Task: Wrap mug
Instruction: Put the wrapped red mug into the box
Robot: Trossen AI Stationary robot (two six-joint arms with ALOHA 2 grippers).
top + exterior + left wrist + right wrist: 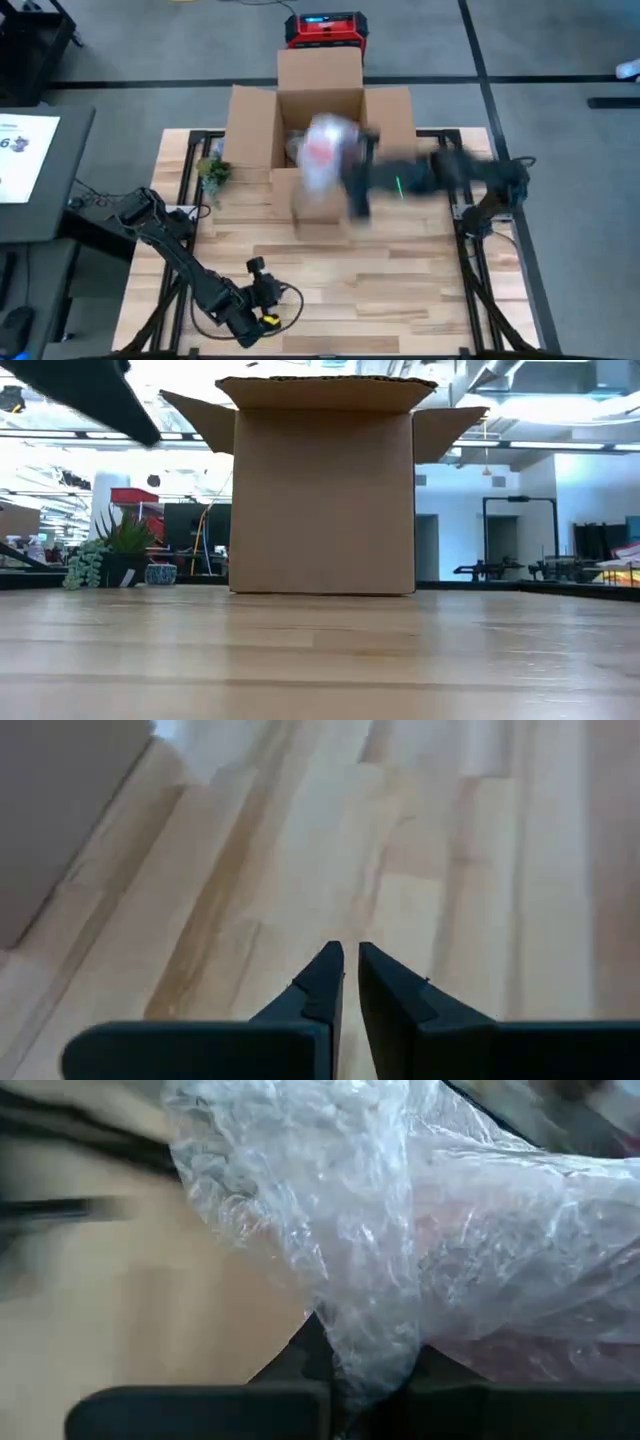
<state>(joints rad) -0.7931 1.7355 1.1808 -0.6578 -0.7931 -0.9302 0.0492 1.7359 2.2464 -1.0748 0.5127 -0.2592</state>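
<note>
- Bubble wrap (400, 1230) fills the right wrist view, a fold pinched between the right gripper (365, 1370) fingers; something reddish shows through it, probably the mug.
- High view: wrapped bundle (325, 150) held over the open cardboard box (320, 100), blurred.
- Box flaps spread wide; box blocks the low view.
- Small potted plant (212, 172) just beside the box's left flap.
- Red device (326, 28) on floor behind box.
- Left gripper (348, 975) at the table's (400, 290) near-left edge, fingers nearly together, holding nothing.
</note>
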